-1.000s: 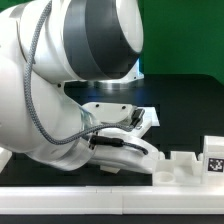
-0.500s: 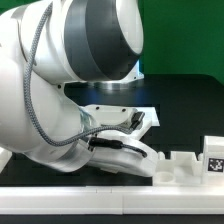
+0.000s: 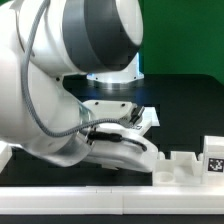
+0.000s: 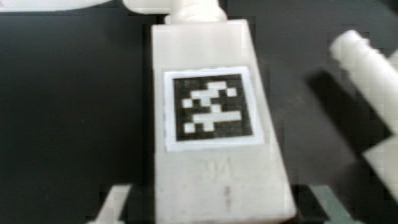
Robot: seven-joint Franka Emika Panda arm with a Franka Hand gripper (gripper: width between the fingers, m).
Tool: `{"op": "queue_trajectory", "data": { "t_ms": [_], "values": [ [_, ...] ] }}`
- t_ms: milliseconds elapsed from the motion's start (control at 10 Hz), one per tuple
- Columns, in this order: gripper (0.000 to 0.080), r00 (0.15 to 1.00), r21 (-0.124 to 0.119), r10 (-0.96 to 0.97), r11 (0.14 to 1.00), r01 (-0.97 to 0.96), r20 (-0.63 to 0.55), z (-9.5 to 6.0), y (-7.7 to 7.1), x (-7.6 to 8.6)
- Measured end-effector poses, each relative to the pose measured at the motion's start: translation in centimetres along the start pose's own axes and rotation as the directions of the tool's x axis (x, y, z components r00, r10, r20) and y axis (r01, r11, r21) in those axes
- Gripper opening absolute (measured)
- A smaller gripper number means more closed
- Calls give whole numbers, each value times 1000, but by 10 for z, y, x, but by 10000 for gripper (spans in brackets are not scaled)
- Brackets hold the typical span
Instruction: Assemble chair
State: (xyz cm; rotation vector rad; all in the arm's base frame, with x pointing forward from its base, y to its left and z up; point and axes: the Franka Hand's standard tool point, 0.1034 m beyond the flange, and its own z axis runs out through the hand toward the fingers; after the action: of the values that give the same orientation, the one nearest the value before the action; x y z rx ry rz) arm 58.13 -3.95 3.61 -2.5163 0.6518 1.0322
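One tagged slab within claw; one white piece beside.

In the wrist view, a long white blocky piece lies flat on the dark tabletop, with a black-and-white square tag on its upper face. A second white piece lies near it, not touching. At the exterior view's right, low white notched pieces sit beside a small tagged block.

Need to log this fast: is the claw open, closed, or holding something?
Claw: astride the tagged white block, gripping it.
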Motion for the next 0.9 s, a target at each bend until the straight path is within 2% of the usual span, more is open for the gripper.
{"op": "queue_trajectory", "data": {
  "t_ms": [100, 200, 300, 400, 500, 700, 800, 900],
  "values": [
    [284, 1000, 9, -8, 1000, 8, -15, -20, -2, -8],
    [284, 996, 21, -23, 999, 25, -85, -50, -11, -16],
    [284, 985, 30, -40, 999, 46, -166, -71, -24, -22],
    [284, 972, 16, -55, 998, 60, -227, -78, -32, -25],
    [284, 941, -4, -62, 998, 65, -333, -80, -38, -19],
    [284, 888, 9, -53, 998, 64, -457, -82, -40, -16],
    [284, 838, 16, -42, 998, 61, -545, -86, -51, -15],
    [284, 793, 15, -49, 997, 73, -607, -83, -73, -27]
  ]
}}
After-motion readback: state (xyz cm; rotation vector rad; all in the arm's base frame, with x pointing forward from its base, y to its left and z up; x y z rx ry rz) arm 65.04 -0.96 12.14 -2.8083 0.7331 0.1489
